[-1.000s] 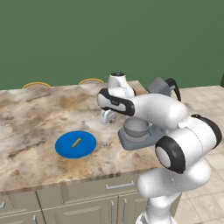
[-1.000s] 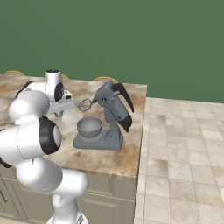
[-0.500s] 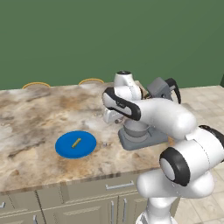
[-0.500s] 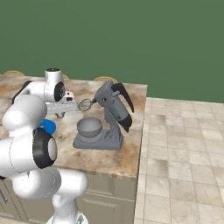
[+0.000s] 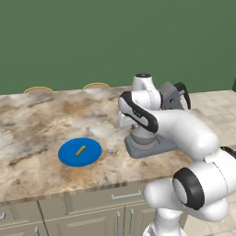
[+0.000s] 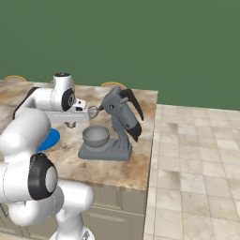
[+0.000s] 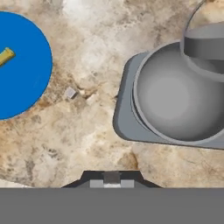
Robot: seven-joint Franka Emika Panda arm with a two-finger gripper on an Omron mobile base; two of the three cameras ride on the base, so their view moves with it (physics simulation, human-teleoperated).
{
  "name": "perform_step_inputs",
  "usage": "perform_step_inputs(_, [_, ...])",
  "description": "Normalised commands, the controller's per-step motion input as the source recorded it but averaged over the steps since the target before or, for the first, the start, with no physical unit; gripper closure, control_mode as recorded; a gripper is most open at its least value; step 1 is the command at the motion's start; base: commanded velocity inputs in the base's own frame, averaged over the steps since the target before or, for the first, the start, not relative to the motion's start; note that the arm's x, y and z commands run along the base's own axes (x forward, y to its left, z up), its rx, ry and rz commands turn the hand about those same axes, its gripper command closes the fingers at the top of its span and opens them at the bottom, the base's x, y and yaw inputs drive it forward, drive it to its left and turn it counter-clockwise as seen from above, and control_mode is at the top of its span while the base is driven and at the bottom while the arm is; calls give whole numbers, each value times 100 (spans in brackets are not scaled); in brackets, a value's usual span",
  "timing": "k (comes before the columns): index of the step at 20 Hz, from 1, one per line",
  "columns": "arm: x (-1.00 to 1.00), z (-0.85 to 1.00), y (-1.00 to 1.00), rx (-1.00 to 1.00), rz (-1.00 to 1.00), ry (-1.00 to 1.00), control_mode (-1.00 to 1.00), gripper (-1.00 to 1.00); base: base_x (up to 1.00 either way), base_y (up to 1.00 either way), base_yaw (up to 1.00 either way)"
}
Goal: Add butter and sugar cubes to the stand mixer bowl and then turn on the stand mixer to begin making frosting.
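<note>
Marble counter [image 5: 41, 120] spans scene. Stand mixer [image 6: 119, 124] at right end of counter, head tilted up. Stand mixer bowl [image 7: 179, 98] on mixer base, nothing inside. Blue plate [image 5: 87, 156] left of mixer, well apart. Gripper [image 6: 71, 123] above counter between plate and bowl; jaws hold one sugar cube. Butter [image 5: 80, 150] lies on plate. Other sugar cube on counter just right of plate.

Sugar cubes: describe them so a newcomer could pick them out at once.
Start at the blue plate on the marble counter. On bare stone between it and the mixer lies one sugar cube, the other is between the gripper's fingers: whitish-grey specks, smaller and paler than the yellow butter on the plate.
</note>
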Motion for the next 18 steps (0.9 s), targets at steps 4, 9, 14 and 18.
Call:
perform_step_inputs(4, [1, 2, -42, 0, -24, 0, -100, 100, 0, 0, 0])
perform_step_inputs(9, [11, 0, -55, 0, -14, 0, -100, 100, 0, 0, 0])
perform_step_inputs(14, [20, -6, -55, 0, -14, 0, -100, 100, 0, 0, 0])
perform_step_inputs(18, [24, -28, -16, -1, -7, -2, -100, 100, 0, 0, 0])
